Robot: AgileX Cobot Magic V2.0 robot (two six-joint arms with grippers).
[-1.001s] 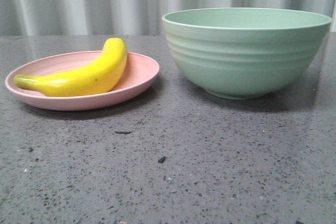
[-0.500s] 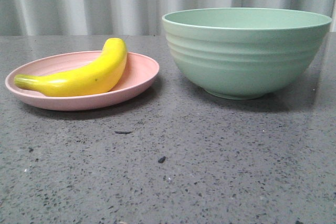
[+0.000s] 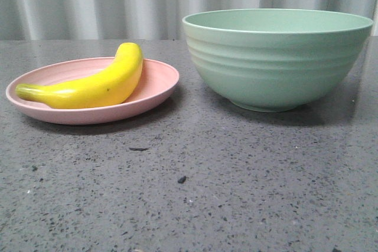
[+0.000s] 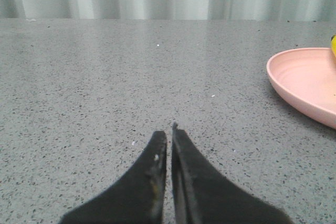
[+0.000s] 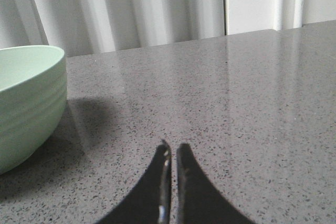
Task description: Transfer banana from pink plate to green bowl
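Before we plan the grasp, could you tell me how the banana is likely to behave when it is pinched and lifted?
The banana looks glossy and smooth, so it may slip between fingers. Its rounded, curved body lying on the pink plate could rock or roll if nudged. It looks plastic, so probably stiff and light.

No change is to be seen in the front view between the earlier pictures and now. The banana (image 3: pixel 88 87) is found at the same spot on the pink plate (image 3: pixel 159 78), and the green bowl (image 3: pixel 277 60) at the same spot on the worktop (image 3: pixel 236 187). No shift of any item can be made out.
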